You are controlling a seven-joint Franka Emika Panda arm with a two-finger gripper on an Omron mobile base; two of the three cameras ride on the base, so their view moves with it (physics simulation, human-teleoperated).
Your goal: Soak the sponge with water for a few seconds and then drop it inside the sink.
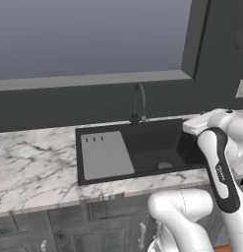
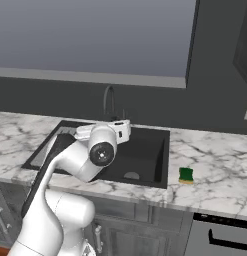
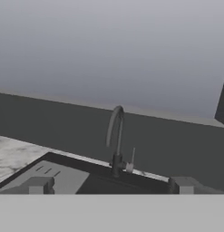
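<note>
The gripper [image 3: 111,185] is seen in the hand view with its two finger tips [image 3: 38,185] set wide apart, jaws fully spread, nothing held between them; the jaws are aimed level across the sink [image 2: 150,150], above its black basin; straight ahead of the jaws, between the two tips and beyond them, the dark arched faucet [image 3: 115,140] is seen upright at the sink's far rim; the light grey ribbed drainboard [image 1: 106,155] is laid in the basin's left part, below and beside the left tip; the round drain [image 1: 165,166] is seen low in the basin; the sponge [image 2: 186,175], yellow with a green top, is lying flat on the marble counter [image 2: 215,170], just off the sink's right edge, well apart from the jaws and to their right, untouched; no contact between jaws and faucet can be made out.
</note>
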